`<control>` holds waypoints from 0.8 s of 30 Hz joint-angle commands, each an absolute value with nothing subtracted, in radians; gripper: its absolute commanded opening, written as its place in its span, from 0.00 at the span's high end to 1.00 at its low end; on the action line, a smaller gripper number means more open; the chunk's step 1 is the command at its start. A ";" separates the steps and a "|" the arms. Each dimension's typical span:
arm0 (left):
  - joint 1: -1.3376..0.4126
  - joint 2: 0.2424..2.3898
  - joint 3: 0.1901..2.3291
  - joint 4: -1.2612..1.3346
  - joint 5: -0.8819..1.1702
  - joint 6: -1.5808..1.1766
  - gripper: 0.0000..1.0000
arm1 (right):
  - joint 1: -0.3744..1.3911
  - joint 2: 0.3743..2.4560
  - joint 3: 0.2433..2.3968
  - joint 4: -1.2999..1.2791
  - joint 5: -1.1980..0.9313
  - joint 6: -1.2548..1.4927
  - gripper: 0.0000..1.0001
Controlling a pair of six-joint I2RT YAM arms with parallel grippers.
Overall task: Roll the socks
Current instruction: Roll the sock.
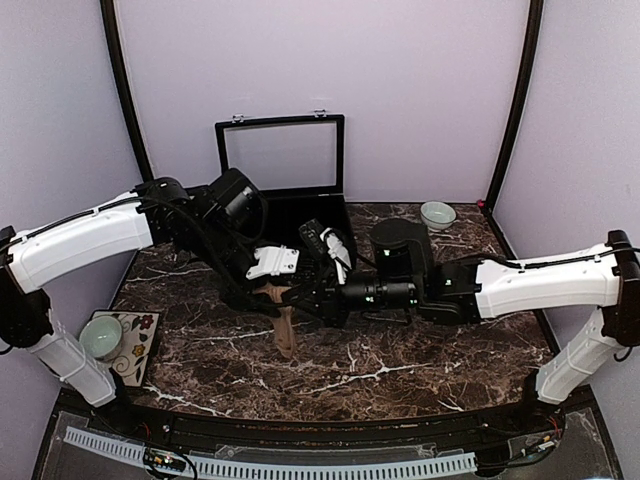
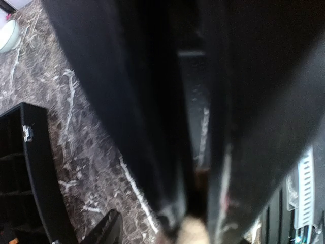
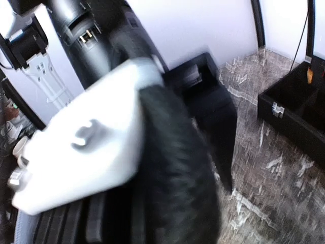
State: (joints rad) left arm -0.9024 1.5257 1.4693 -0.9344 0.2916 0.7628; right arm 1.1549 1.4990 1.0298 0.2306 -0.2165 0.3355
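Your two arms meet over the middle of the desk [image 1: 420, 360], a dark marble top with white veins. In the top view the tan sock [image 1: 285, 328] lies just below centre. Its upper end is under your left fingers and the rest trails toward the bottom of the frame.

Your left fingers [image 2: 142, 127] fill the left wrist view as two dark, blurred bars. They are parted, with a strip of desk showing through the gap. A bit of tan fabric shows between their tips at the bottom edge of that frame. You cannot tell whether either pad is touching it.

Your right fingers [image 1: 310, 298] reach in from the right of the top view and end just beside the sock's upper end. They are closed, but no view shows whether any fabric is caught between them. The right wrist view is mostly blocked by the white housing [image 3: 86, 152] on the left wrist and by a blurred black shape beside it.

A black box [image 1: 282, 185] stands at the back centre of the desk with its lid up. A small pale bowl [image 1: 437, 214] sits at the upper right. At the lower left, a bowl [image 1: 101, 336] rests on a patterned mat [image 1: 140, 345].
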 commanded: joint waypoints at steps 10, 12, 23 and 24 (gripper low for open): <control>-0.976 1.423 1.347 -0.726 -0.026 0.883 0.59 | 1.115 1.543 1.013 0.420 -0.262 0.594 1.00; -0.984 1.425 1.330 -0.710 -0.061 0.893 0.71 | 1.113 1.553 1.016 0.430 -0.270 0.614 1.00; -0.937 1.470 1.400 -0.895 0.230 0.772 1.00 | 1.116 1.510 0.974 0.394 -0.206 0.471 0.79; -0.919 1.487 1.432 -0.934 0.291 0.760 1.00 | 1.119 1.491 0.953 0.396 -0.201 0.440 0.75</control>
